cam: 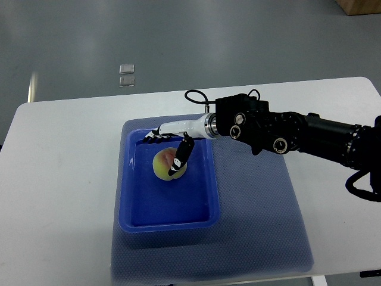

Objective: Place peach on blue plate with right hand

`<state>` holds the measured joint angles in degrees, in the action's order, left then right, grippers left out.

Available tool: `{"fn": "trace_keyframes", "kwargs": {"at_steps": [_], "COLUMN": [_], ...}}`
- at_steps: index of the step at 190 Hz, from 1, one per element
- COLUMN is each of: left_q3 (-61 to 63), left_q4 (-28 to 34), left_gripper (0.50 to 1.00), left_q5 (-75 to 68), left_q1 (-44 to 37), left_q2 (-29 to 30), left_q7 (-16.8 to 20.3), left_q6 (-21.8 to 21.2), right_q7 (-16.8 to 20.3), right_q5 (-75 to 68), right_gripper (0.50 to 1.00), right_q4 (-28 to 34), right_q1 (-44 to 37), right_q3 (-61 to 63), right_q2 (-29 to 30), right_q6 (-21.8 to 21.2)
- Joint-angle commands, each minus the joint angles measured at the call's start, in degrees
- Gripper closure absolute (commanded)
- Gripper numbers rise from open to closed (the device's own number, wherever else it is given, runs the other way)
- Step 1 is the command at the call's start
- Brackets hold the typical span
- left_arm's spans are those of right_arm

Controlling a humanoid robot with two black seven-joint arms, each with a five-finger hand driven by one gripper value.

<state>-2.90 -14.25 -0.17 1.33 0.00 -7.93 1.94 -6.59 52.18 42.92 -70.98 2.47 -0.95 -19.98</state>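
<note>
The peach [165, 165], yellow with a pink blush, lies in the upper half of the blue plate [169, 211], a deep rectangular tray. My right hand [161, 154] reaches in from the right on a black arm and hovers at the peach. Its long fingers [156, 136] stretch left just beyond the fruit's far side, apart from it. The thumb [180, 158] hangs down across the peach's right side. The hand looks open, with the peach resting on the plate floor. The left arm does not show.
The plate sits on a blue-grey mat [262, 238] on a white table [59, 179]. Two small clear squares [127, 74] lie on the grey floor beyond the table's far edge. A cardboard corner [360, 6] shows at top right.
</note>
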Motion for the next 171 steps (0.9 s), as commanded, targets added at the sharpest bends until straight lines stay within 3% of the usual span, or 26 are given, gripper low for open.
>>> {"fn": "trace_keyframes", "kwargs": {"at_steps": [1, 32, 45, 55, 56, 61, 103, 108, 124, 131, 171], "left_q3": [0.00, 0.09, 0.09, 0.09, 0.09, 0.09, 0.18, 0.18, 0.18, 0.09, 0.18], "left_q4": [0.01, -0.25, -0.51, -0.51, -0.60, -0.60, -0.69, -0.69, -0.78, -0.95, -1.48], "left_gripper": [0.500, 0.500, 0.500, 0.500, 0.500, 0.500, 0.500, 0.500, 0.500, 0.500, 0.500], "left_q5": [-0.01, -0.10, -0.10, -0.10, -0.10, -0.18, -0.27, -0.36, -0.36, -0.45, -0.27], "left_q1": [-0.02, -0.02, -0.02, -0.02, -0.02, -0.02, -0.02, -0.02, -0.02, -0.02, -0.02], "left_q2": [0.00, 0.00, 0.00, 0.00, 0.00, 0.00, 0.00, 0.00, 0.00, 0.00, 0.00], "left_q7": [-0.07, -0.07, 0.02, 0.02, -0.07, -0.07, -0.07, -0.07, -0.07, -0.07, -0.07], "left_q6": [0.00, 0.00, 0.00, 0.00, 0.00, 0.00, 0.00, 0.00, 0.00, 0.09, 0.00], "right_q7": [-0.09, -0.27, -0.27, -0.27, -0.27, -0.27, -2.82, -4.48, -4.84, -5.54, -6.95], "right_q5": [-0.50, -2.09, -6.65, -6.66, -9.18, -10.08, -16.76, -21.15, -23.35, -30.99, -43.39], "right_gripper": [0.570, 0.570, 0.570, 0.570, 0.570, 0.570, 0.570, 0.570, 0.570, 0.570, 0.570], "right_q4": [0.41, 0.59, 0.59, 0.59, 0.59, 0.59, 0.59, 0.50, 0.50, -0.47, -1.17], "right_q1": [-0.39, 0.84, 6.19, 6.20, 9.33, 10.77, 20.70, 24.91, 26.33, 29.31, 32.13], "right_q3": [6.67, 14.50, 25.73, 25.75, 31.84, 34.45, 49.83, 54.13, 55.28, 57.82, 59.76], "right_q2": [-3.09, -6.43, -9.68, -9.68, -10.03, -10.03, -8.54, -6.70, -5.55, -3.18, -2.74], "right_q6": [-0.41, -0.41, -0.24, -0.24, -0.15, -0.06, 0.20, 0.29, 0.29, 0.38, 0.38]}}
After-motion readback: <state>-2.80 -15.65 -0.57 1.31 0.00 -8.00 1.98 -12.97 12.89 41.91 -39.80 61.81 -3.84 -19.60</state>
